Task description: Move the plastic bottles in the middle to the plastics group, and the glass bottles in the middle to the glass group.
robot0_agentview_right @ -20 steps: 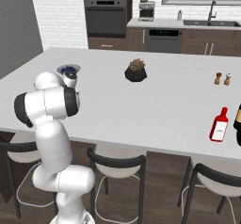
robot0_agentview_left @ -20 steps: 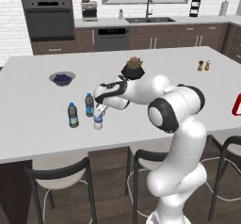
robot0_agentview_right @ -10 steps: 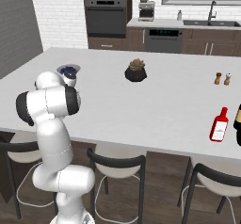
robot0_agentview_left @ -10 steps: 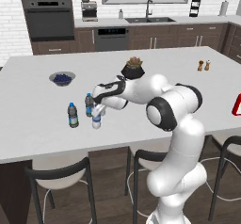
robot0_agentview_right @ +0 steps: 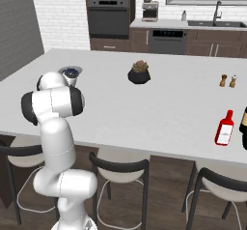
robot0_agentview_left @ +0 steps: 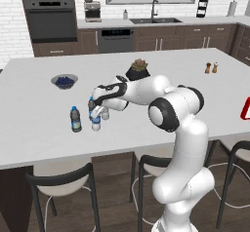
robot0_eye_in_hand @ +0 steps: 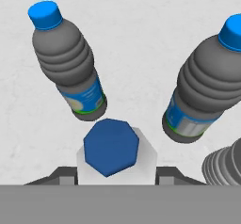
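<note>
So my tool (robot0_agentview_left: pixel 99 113) is hanging low over the white stone surface (robot0_agentview_left: pixel 44 128), straight above a small clear plastic bottle with a blue cap (robot0_eye_in_hand: pixel 111 146). In the hand view that cap sits right between my two dark finger tips (robot0_eye_in_hand: pixel 63 175), one on each side of the bottle's pale shoulders, and it looks like they're clamped on it, jaws partway closed.

Two darker grey bottles with blue caps and blue labels stand just past it: one up and to the left in the hand view (robot0_eye_in_hand: pixel 67 60), the other to the right (robot0_eye_in_hand: pixel 209 82). From the left base view one of them stands alone on the surface (robot0_agentview_left: pixel 75 119), near my tool, the other half hidden behind it. A fourth ribbed clear bottle (robot0_eye_in_hand: pixel 226 164) pokes in at the hand view's right edge, just beside the one I'm on.

The red glass bottle with the white label (robot0_agentview_right: pixel 225 128) is well apart, way over at the surface's right end.
</note>
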